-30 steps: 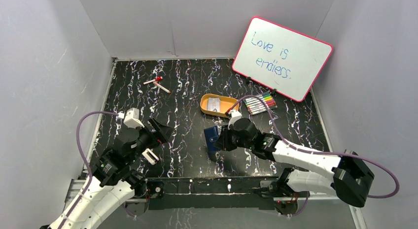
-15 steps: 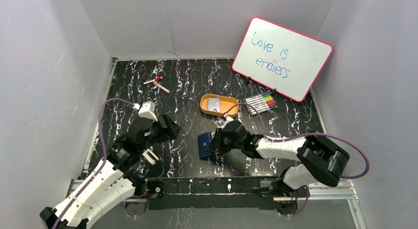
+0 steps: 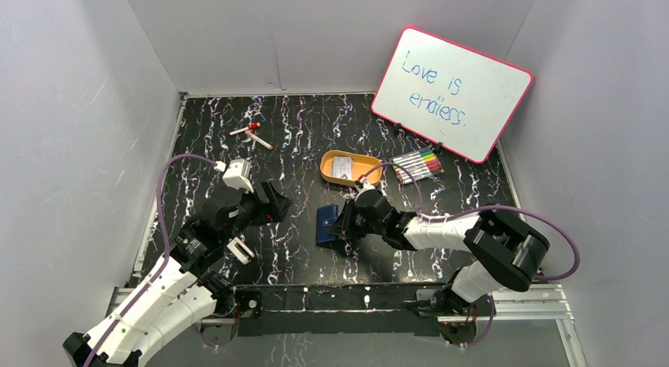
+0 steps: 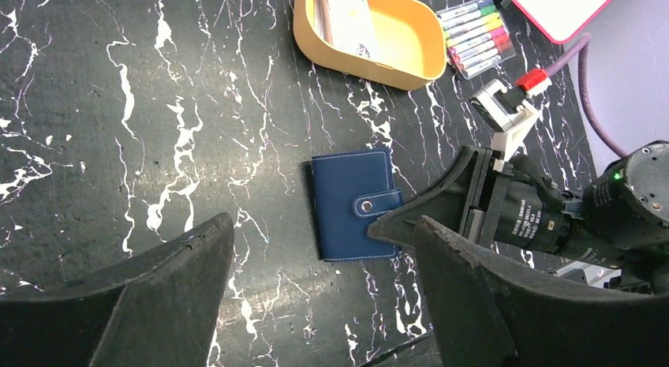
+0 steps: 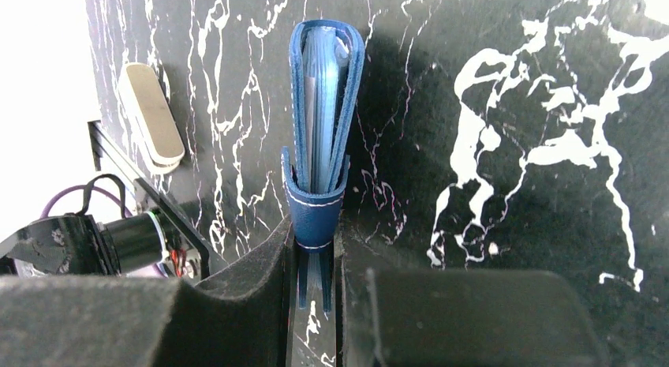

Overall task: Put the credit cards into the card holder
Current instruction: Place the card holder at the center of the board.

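- Right gripper (image 5: 314, 241): clamps the card holder (image 5: 319, 130) at its snap-tab edge, with one finger (image 5: 260, 280) pressed on each navy cover.
- Card holder: folded shut with the tab snapped, near the middle of the black marbled table (image 3: 300, 146), a little toward the near edge.
- Right wrist view: shows the holder edge-on, with clear sleeves packed between the covers.
- Cannot tell whether the holder rests on the table or hangs just above it.
- Left gripper (image 3: 272, 203): jaws spread wide and holding nothing. Hovers over the table to the left of the card holder, apart from it, with both fingers (image 4: 158, 304) framing it in the left wrist view.
- Credit cards (image 4: 347, 20): lie in the orange tray (image 4: 402, 43), toward its left end, beyond the card holder and well apart from both grippers.
- Set of coloured markers (image 3: 416, 165): just right of the tray.
- Pink-framed whiteboard (image 3: 451, 93): leans at the far right, behind the markers, and reads "Love is endless".
- Two pens (image 3: 251, 134): at the far left of the table, one with a red cap.
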Controlling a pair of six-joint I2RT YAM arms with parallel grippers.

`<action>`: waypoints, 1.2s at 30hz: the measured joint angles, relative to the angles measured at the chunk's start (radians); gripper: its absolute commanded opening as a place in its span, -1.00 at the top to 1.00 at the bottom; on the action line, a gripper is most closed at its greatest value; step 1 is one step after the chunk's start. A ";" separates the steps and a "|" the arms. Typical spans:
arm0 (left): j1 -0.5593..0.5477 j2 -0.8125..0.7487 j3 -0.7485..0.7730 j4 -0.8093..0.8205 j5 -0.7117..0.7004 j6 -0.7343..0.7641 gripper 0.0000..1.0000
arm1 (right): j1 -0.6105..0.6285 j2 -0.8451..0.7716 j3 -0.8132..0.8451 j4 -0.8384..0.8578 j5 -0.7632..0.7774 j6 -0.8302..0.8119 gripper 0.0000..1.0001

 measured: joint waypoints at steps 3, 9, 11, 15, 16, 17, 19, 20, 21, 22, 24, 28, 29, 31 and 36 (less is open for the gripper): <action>0.000 0.000 0.000 0.004 0.001 0.004 -0.58 | -0.011 0.019 0.015 0.007 0.001 0.002 1.00; 0.000 0.009 0.041 -0.034 -0.006 0.067 -0.58 | -0.023 0.021 0.040 -0.027 0.001 -0.047 0.92; 0.000 0.010 0.068 -0.035 -0.019 0.099 -0.58 | -0.026 0.021 0.042 -0.032 0.001 -0.064 0.89; 0.000 0.006 0.078 -0.025 -0.041 0.131 -0.57 | -0.032 0.021 0.042 -0.032 -0.007 -0.077 0.82; 0.000 0.006 0.074 -0.017 -0.043 0.134 -0.57 | -0.032 0.021 0.042 -0.032 -0.008 -0.077 0.80; 0.000 0.005 0.070 -0.011 -0.043 0.137 -0.57 | -0.032 0.021 0.042 -0.032 -0.008 -0.078 0.77; 0.000 0.002 0.058 -0.001 -0.044 0.140 -0.57 | -0.032 0.021 0.042 -0.032 -0.011 -0.079 0.73; 0.000 -0.001 0.053 -0.001 -0.044 0.140 -0.57 | -0.032 0.021 0.042 -0.032 -0.011 -0.079 0.71; 0.000 -0.003 0.048 0.001 -0.045 0.141 -0.57 | -0.032 0.021 0.042 -0.032 -0.012 -0.080 0.69; 0.000 -0.007 0.044 0.002 -0.046 0.143 -0.57 | -0.032 0.021 0.042 -0.032 -0.013 -0.080 0.67; 0.000 -0.012 0.041 0.003 -0.050 0.144 -0.57 | -0.033 0.021 0.042 -0.032 -0.014 -0.080 0.63; 0.000 -0.023 0.041 0.006 -0.053 0.148 -0.57 | -0.034 0.021 0.042 -0.032 -0.014 -0.080 0.57; 0.000 -0.023 0.041 0.008 -0.054 0.148 -0.57 | -0.034 0.021 0.042 -0.032 -0.014 -0.081 0.56; 0.000 -0.021 0.041 0.012 -0.055 0.150 -0.57 | -0.034 0.021 0.042 -0.032 -0.014 -0.083 0.56; 0.000 -0.011 0.041 0.013 -0.055 0.155 -0.57 | -0.035 0.021 0.042 -0.032 -0.014 -0.086 0.50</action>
